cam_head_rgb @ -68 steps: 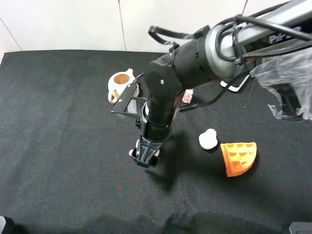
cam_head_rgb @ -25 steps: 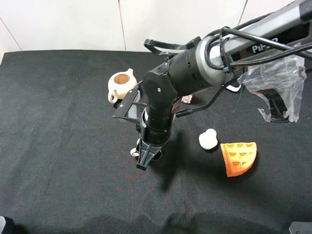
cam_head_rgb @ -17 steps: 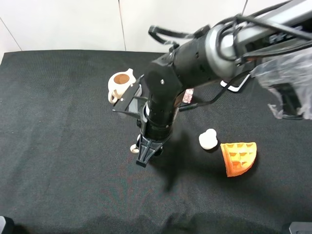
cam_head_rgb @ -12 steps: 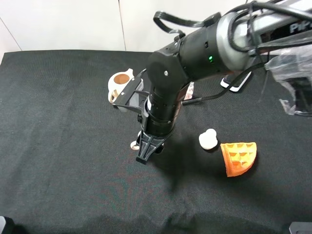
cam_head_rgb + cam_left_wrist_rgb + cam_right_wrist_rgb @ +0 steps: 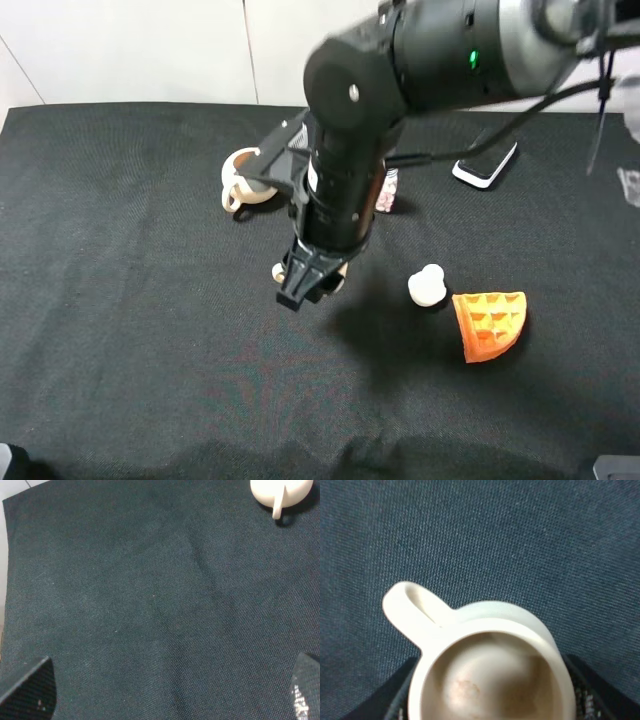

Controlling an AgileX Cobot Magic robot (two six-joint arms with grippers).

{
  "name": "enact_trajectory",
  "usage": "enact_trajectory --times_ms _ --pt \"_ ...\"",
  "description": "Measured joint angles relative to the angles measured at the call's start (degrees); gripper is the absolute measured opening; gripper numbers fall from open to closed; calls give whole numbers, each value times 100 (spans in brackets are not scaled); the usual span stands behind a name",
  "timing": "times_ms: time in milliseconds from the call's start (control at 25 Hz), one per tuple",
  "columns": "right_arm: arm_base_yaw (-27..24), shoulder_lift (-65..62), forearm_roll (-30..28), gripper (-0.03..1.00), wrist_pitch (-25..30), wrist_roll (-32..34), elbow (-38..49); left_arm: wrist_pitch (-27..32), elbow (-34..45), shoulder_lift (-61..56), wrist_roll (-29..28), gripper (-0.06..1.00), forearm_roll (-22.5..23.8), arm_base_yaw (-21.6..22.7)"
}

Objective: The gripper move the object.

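The object, a small cream cup (image 5: 490, 675) with a loop handle (image 5: 412, 607) and tan inside, fills the right wrist view, clamped between dark fingers (image 5: 592, 695). In the exterior high view my right gripper (image 5: 300, 288) points down over the middle of the black cloth, shut on the cup (image 5: 281, 270), whose cream edges peek out beside the claw. The cup hangs above the cloth. My left gripper (image 5: 165, 685) shows only two widely parted fingertips (image 5: 27, 687) over bare cloth, open and holding nothing.
A cream teapot (image 5: 238, 182) stands behind the arm, partly hidden, and shows again as the teapot (image 5: 280, 490) in the left wrist view. A white lumpy blob (image 5: 427, 285) and an orange waffle wedge (image 5: 488, 322) lie to the right. A phone (image 5: 485, 165) lies at the back.
The right arm has risen toward the camera with the cup in its claw, lifting it off the cloth and slightly back. The other objects have stayed put.
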Motion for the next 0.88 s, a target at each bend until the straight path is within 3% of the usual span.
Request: enact_trajectory --times_ms 520,880 --pt "-664 -14 7 41 1203 412 -1281 0 0 0 0 99 0 0" --pt "-1414 -14 7 41 1455 698 -1615 0 0 0 0 99 0 0"
